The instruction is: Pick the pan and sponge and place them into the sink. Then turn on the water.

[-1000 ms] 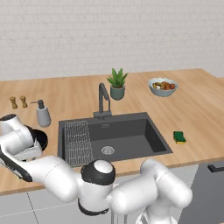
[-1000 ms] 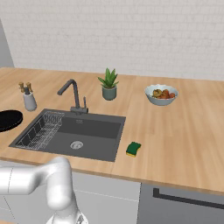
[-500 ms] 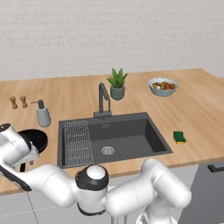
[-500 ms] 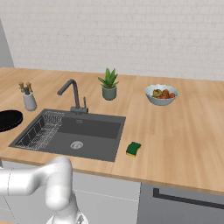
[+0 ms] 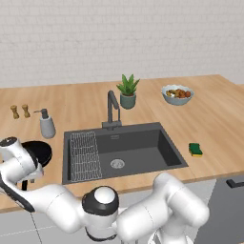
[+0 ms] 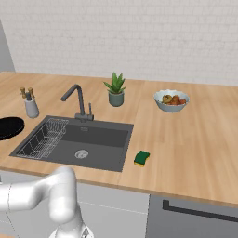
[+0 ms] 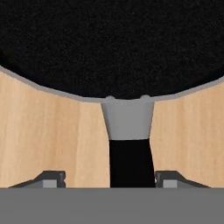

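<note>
The black pan [image 5: 42,150] lies on the wooden counter left of the sink [image 5: 140,145], and its edge also appears at the left as pan [image 6: 9,127]. In the hand view the pan [image 7: 112,43] spreads across the top, with its grey neck and black handle [image 7: 130,162] running down the middle. My gripper [image 7: 110,180] is open, one fingertip on each side of the handle, the right one right at its edge and the left one apart from it. The green and yellow sponge [image 5: 195,149] sits on the counter right of the basin, also seen as sponge [image 6: 142,158]. The dark faucet [image 5: 112,107] stands behind the sink [image 6: 100,139].
A wire rack [image 5: 86,148] lies in the basin's left part. A grey soap dispenser [image 5: 46,125] and two small shakers [image 5: 20,111] stand behind the pan. A potted plant [image 5: 127,90] and a bowl of food [image 5: 177,94] are at the back.
My hand has sunk a little lower over the pan's handle at the left. The pan, the sponge and the rest have not moved.
</note>
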Robot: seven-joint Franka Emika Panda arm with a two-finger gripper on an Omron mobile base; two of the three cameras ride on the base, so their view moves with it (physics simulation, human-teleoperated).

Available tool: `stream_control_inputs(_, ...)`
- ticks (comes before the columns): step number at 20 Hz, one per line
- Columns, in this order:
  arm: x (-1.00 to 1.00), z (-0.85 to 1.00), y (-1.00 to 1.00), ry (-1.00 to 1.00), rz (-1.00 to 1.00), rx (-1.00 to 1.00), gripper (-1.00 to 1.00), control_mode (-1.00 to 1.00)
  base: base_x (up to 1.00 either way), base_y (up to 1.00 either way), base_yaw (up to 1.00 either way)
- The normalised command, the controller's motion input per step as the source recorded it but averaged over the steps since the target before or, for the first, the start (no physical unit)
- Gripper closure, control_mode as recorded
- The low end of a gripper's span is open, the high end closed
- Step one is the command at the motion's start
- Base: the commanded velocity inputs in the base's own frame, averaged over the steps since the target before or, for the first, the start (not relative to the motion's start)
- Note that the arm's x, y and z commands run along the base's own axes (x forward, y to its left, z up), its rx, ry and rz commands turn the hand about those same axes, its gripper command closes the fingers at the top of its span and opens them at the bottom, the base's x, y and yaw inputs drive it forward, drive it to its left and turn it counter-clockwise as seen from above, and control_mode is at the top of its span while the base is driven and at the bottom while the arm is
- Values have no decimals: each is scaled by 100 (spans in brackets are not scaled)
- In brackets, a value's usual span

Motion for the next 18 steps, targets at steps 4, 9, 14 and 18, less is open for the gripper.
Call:
stream_control_inputs(4, 0, -81, -44, -1, -10, 19, 100, -100, 0, 0, 0)
stream_control_inputs(9, 5, -50, 5, -1, -2, 1, 100, -100, 0, 0, 0)
stream_control_inputs(14, -2, 25, 19, -2, -2, 0, 100, -100, 0, 0, 0)
stream_control_inputs(18, -40, 100, 0, 0, 0, 0, 100, -100, 0, 0, 0)
